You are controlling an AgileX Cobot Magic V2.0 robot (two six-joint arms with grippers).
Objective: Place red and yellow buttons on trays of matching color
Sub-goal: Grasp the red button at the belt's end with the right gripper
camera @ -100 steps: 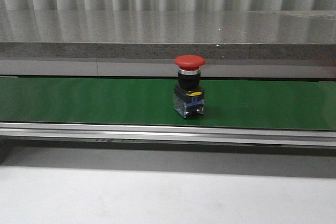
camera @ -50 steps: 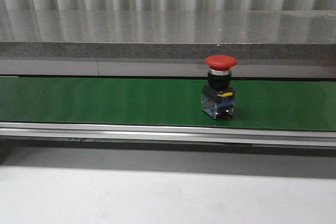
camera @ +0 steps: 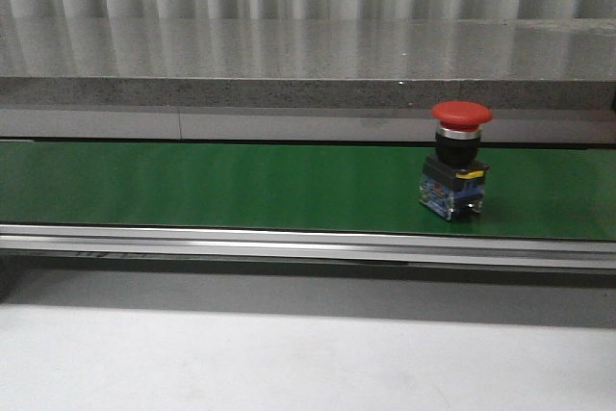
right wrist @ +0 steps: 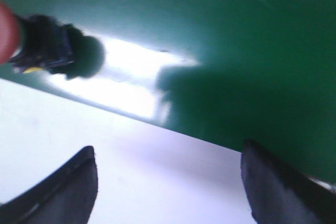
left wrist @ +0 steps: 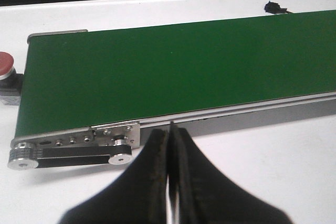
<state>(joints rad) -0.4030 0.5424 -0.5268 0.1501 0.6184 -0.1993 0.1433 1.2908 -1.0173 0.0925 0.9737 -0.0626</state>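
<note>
One red button (camera: 461, 159) stands upright on the green conveyor belt (camera: 212, 185), toward its right end in the front view; its small yellow label carries no writing that can be read. The left hand (left wrist: 170, 129) is clenched and empty above the white worktop (left wrist: 273, 156), just beside the belt's edge. The right hand (right wrist: 168, 182) is released, its fingers (right wrist: 68, 187) wide apart over the belt's edge, near the blurred button.

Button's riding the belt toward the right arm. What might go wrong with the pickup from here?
1. The red button has moved steadily right along the belt over the last second; a late grab could miss it.
2. It stands upright and looks top-heavy, so a glancing touch from the right gripper, jaws open, may tip it.
3. The left gripper is shut at the belt's other end, so no backup there.
</note>
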